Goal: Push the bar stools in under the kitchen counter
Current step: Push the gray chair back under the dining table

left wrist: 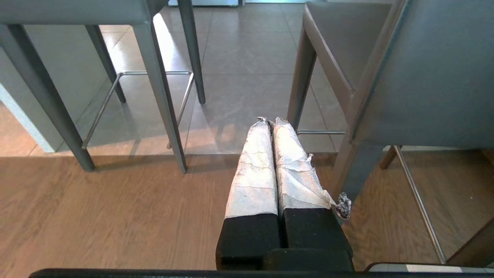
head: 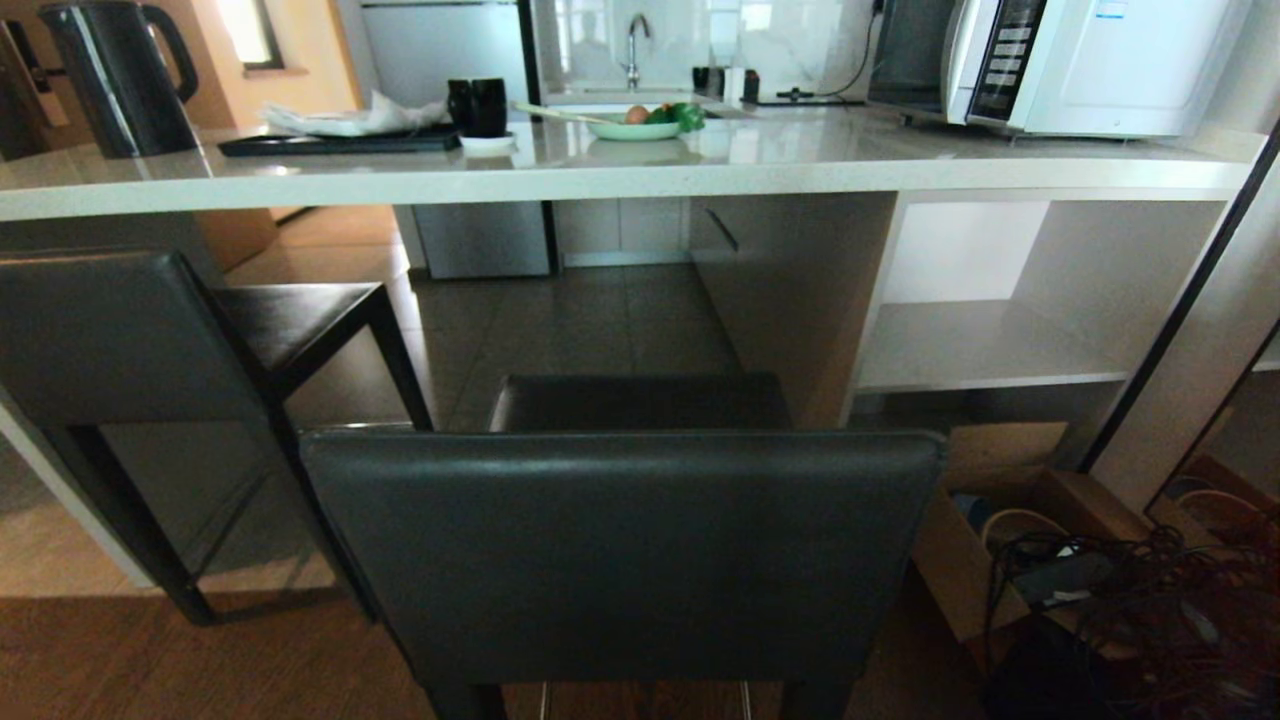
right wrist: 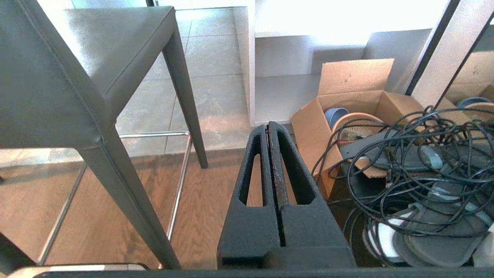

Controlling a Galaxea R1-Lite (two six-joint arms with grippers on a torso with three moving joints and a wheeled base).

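Observation:
Two bar stools stand before the kitchen counter (head: 800,160). The nearer bar stool (head: 620,550) fills the middle of the head view, backrest toward me and seat just short of the counter's edge. The other bar stool (head: 110,340) stands at the left, turned at an angle. Neither gripper appears in the head view. My left gripper (left wrist: 270,120), wrapped in white tape, hangs shut and empty over the wooden floor between the left stool's legs (left wrist: 154,77) and the nearer stool (left wrist: 424,77). My right gripper (right wrist: 269,124) hangs shut and empty beside the nearer stool (right wrist: 58,77).
On the counter stand a kettle (head: 120,75), a black tray (head: 340,143), dark mugs (head: 478,105), a green plate of food (head: 640,125) and a microwave (head: 1080,60). Open shelves (head: 980,345) sit under its right part. A cardboard box (right wrist: 347,88) and tangled cables (right wrist: 424,154) lie at the right.

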